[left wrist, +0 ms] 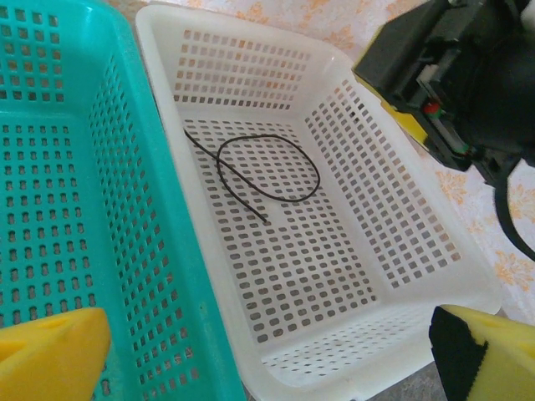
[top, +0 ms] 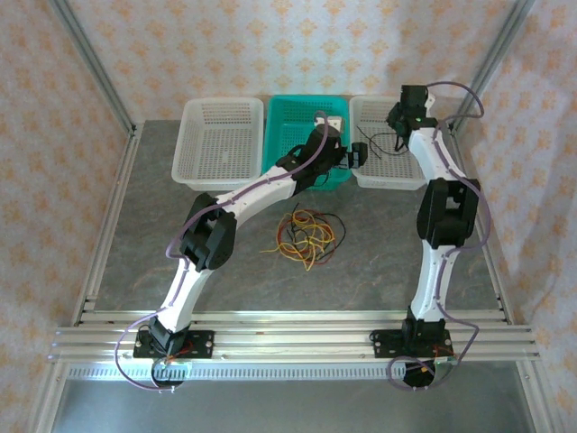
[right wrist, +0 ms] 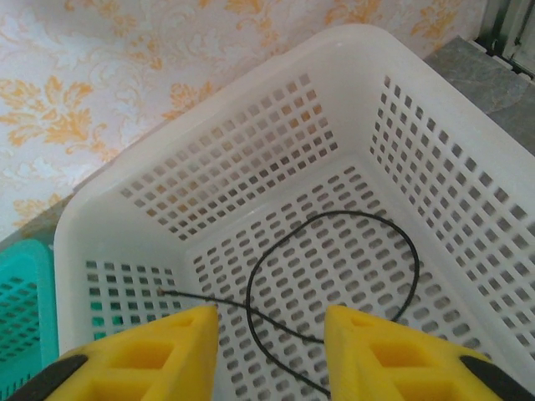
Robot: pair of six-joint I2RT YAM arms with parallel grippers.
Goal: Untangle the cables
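One black cable (right wrist: 415,266) loops crosswise in white basket (right wrist: 359,38).

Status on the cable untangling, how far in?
Done: one black cable lies alone in the right white basket. In hand: nothing. The right gripper is open above that cable, and the left gripper is open by the teal basket. Left: the red, yellow and black tangle on the table, unsorted. Early stage.
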